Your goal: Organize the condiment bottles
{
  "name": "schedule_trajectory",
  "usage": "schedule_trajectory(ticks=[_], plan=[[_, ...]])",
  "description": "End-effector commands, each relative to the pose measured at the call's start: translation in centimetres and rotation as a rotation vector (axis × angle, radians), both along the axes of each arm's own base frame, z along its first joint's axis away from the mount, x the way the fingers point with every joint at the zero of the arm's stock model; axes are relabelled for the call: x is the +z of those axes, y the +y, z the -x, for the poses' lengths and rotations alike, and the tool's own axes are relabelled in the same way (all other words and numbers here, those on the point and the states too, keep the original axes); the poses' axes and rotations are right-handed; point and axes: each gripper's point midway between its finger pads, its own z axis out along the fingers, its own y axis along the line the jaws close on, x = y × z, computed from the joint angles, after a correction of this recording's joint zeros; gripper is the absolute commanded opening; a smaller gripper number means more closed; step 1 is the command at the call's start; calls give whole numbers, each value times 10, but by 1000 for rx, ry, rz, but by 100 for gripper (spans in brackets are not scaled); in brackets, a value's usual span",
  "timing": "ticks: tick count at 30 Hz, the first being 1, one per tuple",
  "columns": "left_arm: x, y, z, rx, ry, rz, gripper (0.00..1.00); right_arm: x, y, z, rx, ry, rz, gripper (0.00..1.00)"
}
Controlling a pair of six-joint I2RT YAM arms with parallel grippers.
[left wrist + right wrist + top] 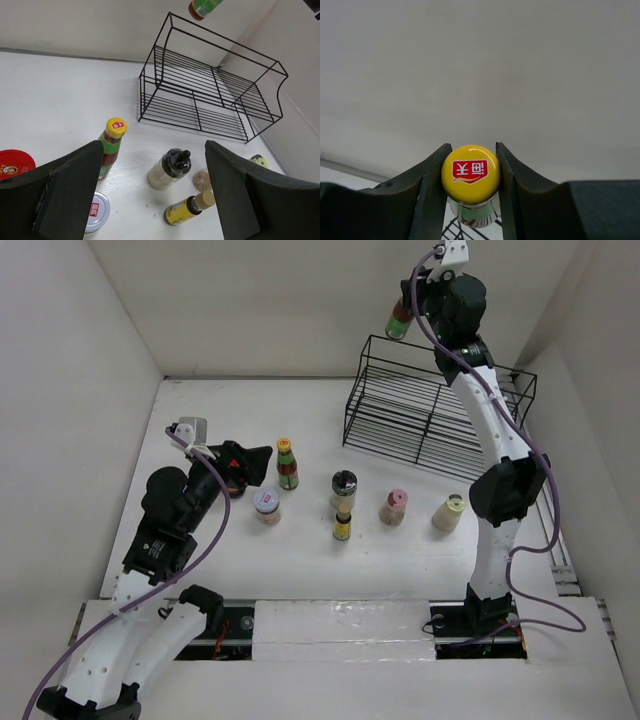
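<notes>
My right gripper [408, 302] is raised high above the rack's left end and is shut on a tall green-red bottle [398, 320]; the right wrist view shows its yellow cap [470, 172] clamped between the fingers [435, 190]. My left gripper [154, 146] is open and empty, high over the table's left [255, 468]. Standing on the table are the second tall yellow-capped bottle [287, 465], a white-lidded jar [267, 505], a grey-topped grinder [343, 485], a small yellow bottle [343, 526], a pink-capped bottle [394, 507] and a cream bottle [450, 512]. A red-lidded jar [12, 162] sits partly hidden by the left gripper.
The black wire rack [435, 410] stands at the back right near the wall, with nothing on its shelves [210, 95]. White walls close in the table on the left, back and right.
</notes>
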Motion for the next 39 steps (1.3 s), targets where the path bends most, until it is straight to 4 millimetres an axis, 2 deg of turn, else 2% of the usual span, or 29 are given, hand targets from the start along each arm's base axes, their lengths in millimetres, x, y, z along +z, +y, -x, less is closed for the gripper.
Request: schedule_trajectory(ticks=[1,5,8,14,15,17,20,21,22,23,24,26,30,31,33,35,36,37,38,39], plan=[[8,-5,0,-25,-31,21,78,82,3,42,47,-214,-59,7],[8,-5,1,-25,-27,30,78,57,6,34,53,-163,-34,7],[8,-4,0,-16,-27,30,78,49,6,33,49,-152,-20,7],[8,-5,1,-25,-27,30,78,0,15,16,54,-61,20,7],[8,-5,1,-25,-27,30,78,0,15,16,54,-61,20,7],[8,-5,1,-25,-27,30,78,-15,21,14,64,-31,27,7],[6,-6,-1,-25,-18,26,78,-21,22,13,64,-19,30,7],[6,-6,-1,-25,-18,26,78,-32,23,9,64,0,34,7],[6,-6,-1,-25,-18,26,78,-32,23,9,64,0,35,7],[6,-6,-1,-25,-18,26,78,-43,26,6,77,20,42,7],[6,-6,-1,-25,-18,26,78,-43,26,6,77,20,42,8],[6,-6,-1,-25,-18,26,78,-57,27,3,77,61,51,8],[3,-7,-3,-25,-10,23,78,-62,36,2,127,84,39,10],[3,-7,-3,-25,-10,23,78,-57,33,2,130,78,25,10],[3,-7,-3,-25,-10,23,78,-64,36,-2,144,92,18,10],[3,-7,-3,-25,-10,23,78,-60,38,-4,173,88,-4,10],[3,-7,-3,-25,-10,23,78,-72,42,-8,188,114,-20,10],[3,-7,-3,-25,-10,23,78,-67,38,-9,188,103,-21,11],[3,-7,-3,-25,-10,23,78,-75,38,-11,187,123,-18,13],[3,-7,-3,-25,-10,23,78,-76,38,-12,187,123,-18,17]])
